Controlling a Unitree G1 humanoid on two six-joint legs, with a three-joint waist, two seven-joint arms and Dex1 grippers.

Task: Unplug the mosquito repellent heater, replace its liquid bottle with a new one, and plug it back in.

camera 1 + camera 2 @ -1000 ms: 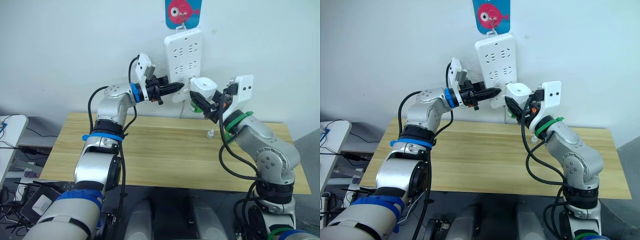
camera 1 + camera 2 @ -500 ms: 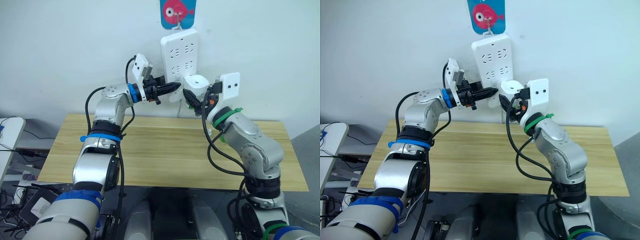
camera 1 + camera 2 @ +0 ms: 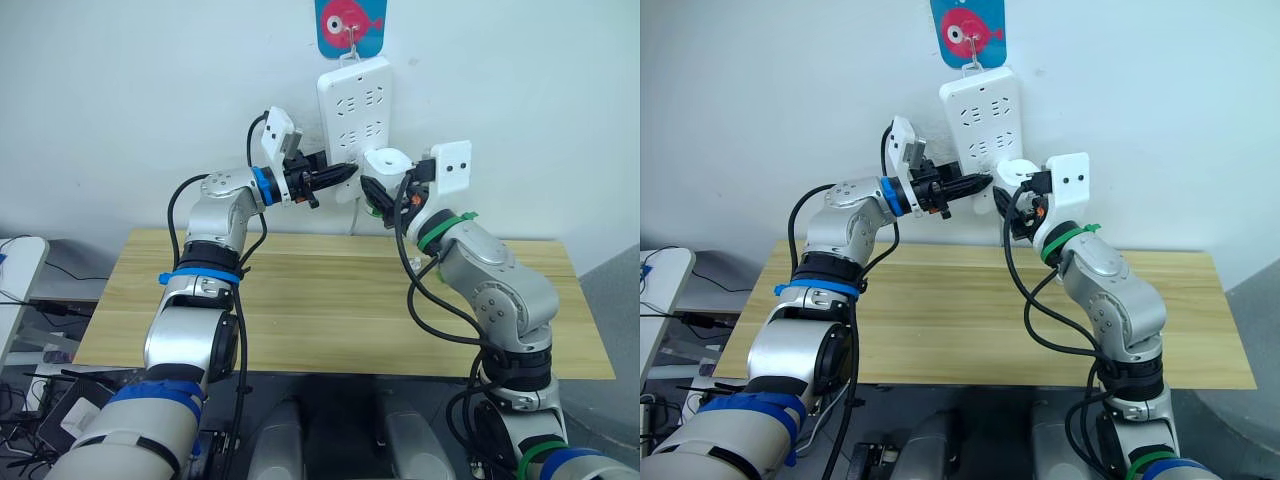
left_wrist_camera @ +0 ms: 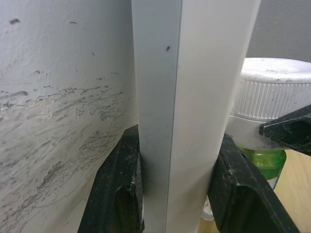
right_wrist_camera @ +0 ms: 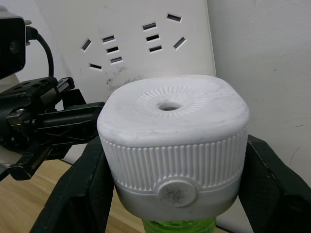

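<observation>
Small white rounded plastic mosquito repellent heater, green bottle fitted: clamped in right gripper, just beside long white wall-hung power strip. Left gripper pinches strip's edge. Advice: steady strip, align prongs squarely, press straight.
</observation>
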